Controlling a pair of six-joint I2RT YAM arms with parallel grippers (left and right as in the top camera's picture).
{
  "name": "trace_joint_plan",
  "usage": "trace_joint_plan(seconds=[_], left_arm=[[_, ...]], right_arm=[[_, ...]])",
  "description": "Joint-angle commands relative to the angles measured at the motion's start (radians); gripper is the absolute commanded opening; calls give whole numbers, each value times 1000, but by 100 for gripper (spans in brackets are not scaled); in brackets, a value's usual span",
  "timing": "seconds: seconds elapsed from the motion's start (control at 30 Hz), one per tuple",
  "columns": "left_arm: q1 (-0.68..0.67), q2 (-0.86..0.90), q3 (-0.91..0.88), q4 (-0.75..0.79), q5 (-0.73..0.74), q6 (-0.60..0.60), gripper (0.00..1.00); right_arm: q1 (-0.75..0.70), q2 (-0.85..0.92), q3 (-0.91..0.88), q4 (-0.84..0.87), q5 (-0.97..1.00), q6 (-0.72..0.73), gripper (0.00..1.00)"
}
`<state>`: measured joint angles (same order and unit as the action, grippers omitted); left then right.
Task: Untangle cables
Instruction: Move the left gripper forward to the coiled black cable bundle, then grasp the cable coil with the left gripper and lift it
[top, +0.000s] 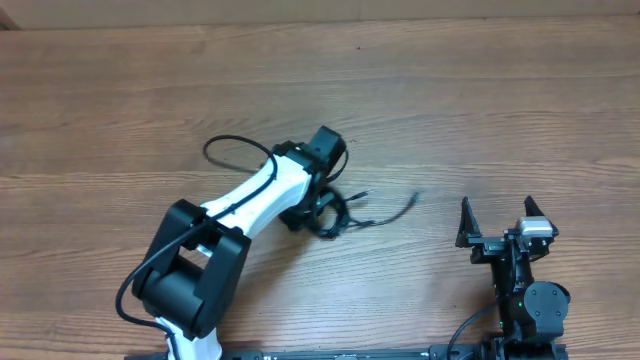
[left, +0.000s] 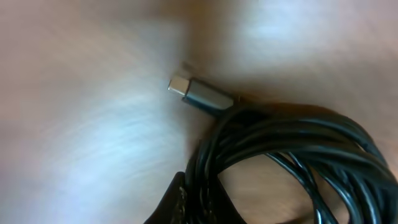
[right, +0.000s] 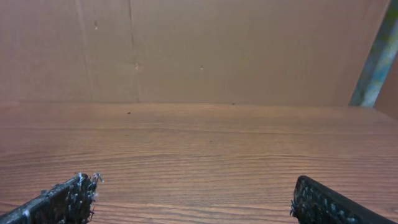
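Note:
The cables (top: 335, 213) lie as a small black bundle in the middle of the table, with one loose strand (top: 400, 208) trailing to the right. My left gripper (top: 318, 208) is down on the bundle and shut on it. Close up in the left wrist view, the black cords (left: 292, 140) pass between my dark fingers (left: 180, 199), and a silver plug (left: 202, 94) sticks out to the upper left. My right gripper (top: 498, 215) stands open near the front right, apart from the cables. In the right wrist view nothing lies between its fingertips (right: 68, 199).
The left arm's own thicker black cable (top: 235, 148) loops out to the left of its wrist. The wooden table (top: 480, 100) stretches bare to the back and right. A brown wall (right: 217, 50) rises behind the table's far edge.

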<state>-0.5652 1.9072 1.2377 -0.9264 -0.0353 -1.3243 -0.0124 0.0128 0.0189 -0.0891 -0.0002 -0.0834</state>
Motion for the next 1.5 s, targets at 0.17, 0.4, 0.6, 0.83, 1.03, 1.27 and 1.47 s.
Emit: trace_joint_plan(seconds=[0.17, 0.4, 0.6, 0.83, 1.03, 1.27, 1.47], left_arm=[[51, -126, 6, -67, 299, -241, 8], [62, -203, 7, -41, 253, -23, 54], [68, -213, 8, 2, 80, 239, 57], [68, -210, 8, 69, -78, 951, 55], [66, -198, -17, 111, 46, 1071, 64], [67, -143, -45, 155, 87, 1093, 57], [66, -53, -45, 169, 88, 1093, 49]], right_arm=[[0, -10, -11, 7, -1, -8, 100], [0, -10, -11, 7, -1, -8, 100], [0, -10, -11, 7, -1, -8, 100], [0, -10, -11, 6, -1, -8, 100], [0, -10, -11, 7, -1, -8, 100], [0, -10, -11, 7, -1, -8, 100], [0, -10, -11, 7, -1, -8, 100]])
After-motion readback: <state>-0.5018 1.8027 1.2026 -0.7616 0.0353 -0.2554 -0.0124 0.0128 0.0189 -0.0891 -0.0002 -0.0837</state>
